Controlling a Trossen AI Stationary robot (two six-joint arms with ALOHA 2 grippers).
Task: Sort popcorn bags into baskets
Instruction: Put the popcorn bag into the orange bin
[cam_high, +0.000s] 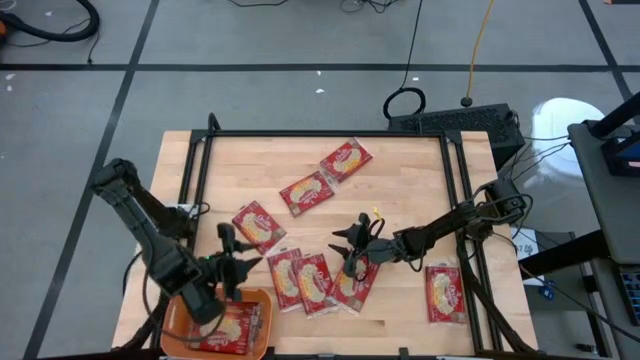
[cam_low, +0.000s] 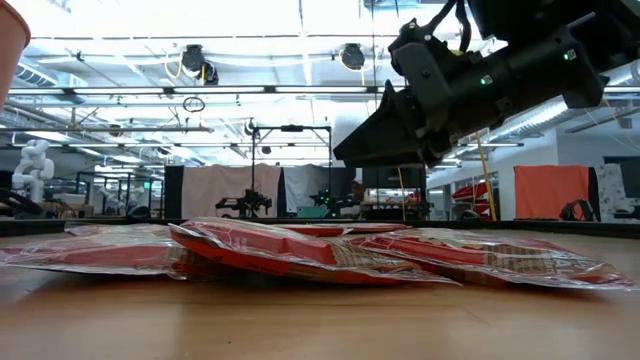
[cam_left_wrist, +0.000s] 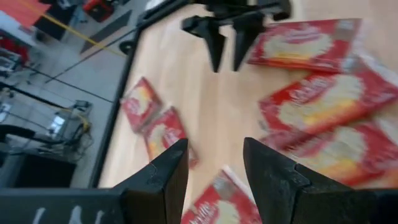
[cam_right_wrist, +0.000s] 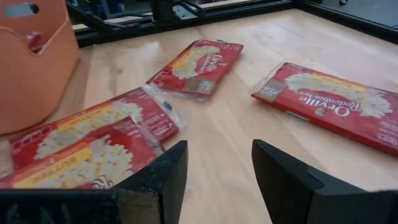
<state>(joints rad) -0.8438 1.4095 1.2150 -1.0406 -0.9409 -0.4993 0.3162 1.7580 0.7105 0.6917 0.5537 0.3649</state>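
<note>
Popcorn bags, your count: seven lie loose on the worktop (cam_high: 420, 165). Two sit at the far middle, (cam_high: 346, 160) and (cam_high: 307, 193); one left of centre (cam_high: 258, 226); a near cluster of three overlapping, from (cam_high: 285, 278) across to (cam_high: 352, 283); one alone at near right (cam_high: 443, 293).

The basket (cam_high: 258, 300), a single orange tub at the near left corner, holds at least one bag (cam_high: 232, 330); more may lie beneath, you cannot tell.

Judged so, the sort is early, most bags are still out.

Left pincer (cam_high: 232, 262) hangs at the tub's far rim, fingers apart, empty. Right pincer (cam_high: 352, 262) sits low over the near cluster, fingers apart, nothing between them.
</note>
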